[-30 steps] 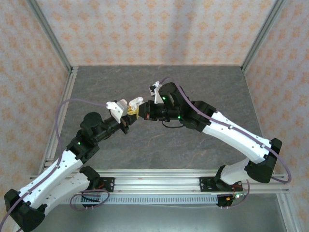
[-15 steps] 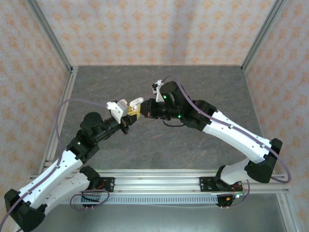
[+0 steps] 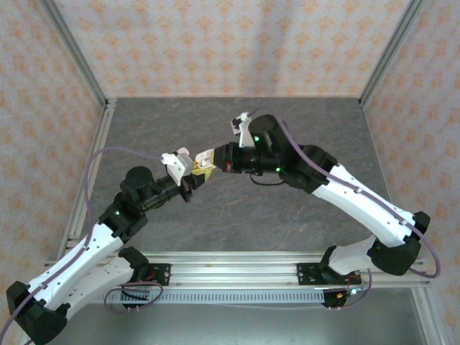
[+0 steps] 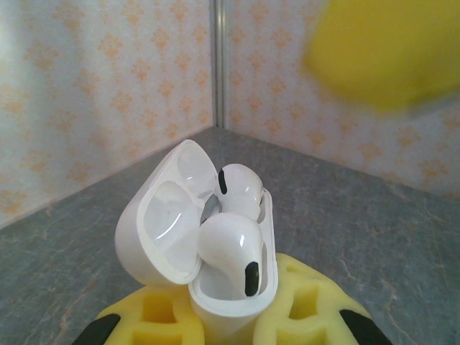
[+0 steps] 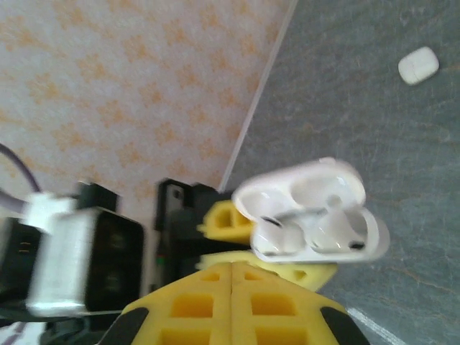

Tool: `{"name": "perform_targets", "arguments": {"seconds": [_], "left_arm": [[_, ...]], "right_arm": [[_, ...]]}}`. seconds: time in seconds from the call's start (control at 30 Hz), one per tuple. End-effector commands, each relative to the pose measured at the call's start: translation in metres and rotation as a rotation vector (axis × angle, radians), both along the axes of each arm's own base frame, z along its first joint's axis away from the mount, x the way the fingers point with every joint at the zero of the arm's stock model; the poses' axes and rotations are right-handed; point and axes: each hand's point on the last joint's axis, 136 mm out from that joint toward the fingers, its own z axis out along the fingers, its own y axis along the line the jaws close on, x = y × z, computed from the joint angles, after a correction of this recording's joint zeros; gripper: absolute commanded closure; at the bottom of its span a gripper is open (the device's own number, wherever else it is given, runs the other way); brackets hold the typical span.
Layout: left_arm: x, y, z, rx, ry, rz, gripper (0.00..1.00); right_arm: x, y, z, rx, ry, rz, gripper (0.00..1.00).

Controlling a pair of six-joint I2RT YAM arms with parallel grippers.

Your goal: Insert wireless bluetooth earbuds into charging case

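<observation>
The white charging case (image 4: 228,305) stands upright with its lid (image 4: 154,230) swung open, and my left gripper (image 4: 230,320) is shut on its base between yellow pads. Two glossy white wireless bluetooth earbuds sit in its wells, one at the back (image 4: 241,188) and one at the front (image 4: 228,248), the front one tilted and standing high. From above, my left gripper (image 3: 194,172) holds the case above the table. My right gripper (image 3: 209,159) is just beside it, pads pressed together with nothing between them. In the right wrist view the open case (image 5: 316,208) hangs just beyond my shut right gripper (image 5: 231,287).
A second small white closed case (image 5: 418,65) lies on the grey table (image 3: 287,208) farther off. Patterned walls with aluminium posts enclose the back and sides. The rail carrying the arm bases (image 3: 230,262) runs along the near edge.
My right arm has swung up and to the right while its gripper tip rose slightly. The left gripper and case barely moved.
</observation>
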Motion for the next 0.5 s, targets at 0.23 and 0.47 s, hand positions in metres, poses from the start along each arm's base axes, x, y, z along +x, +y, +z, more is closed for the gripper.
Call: {"name": "perform_targets", "arguments": {"seconds": [0.23,0.47], "left_arm": [[-0.043,-0.027,0.028,-0.013,-0.058,-0.290,1.00],[-0.045,-0.038,0.038,-0.029,-0.044,-0.363,1.00]], "right_arm": [[0.028,-0.048,0.004,-0.022,0.060,-0.038,0.64],[0.024,-0.021,-0.008,0.091,0.139,0.079,0.66]]}}
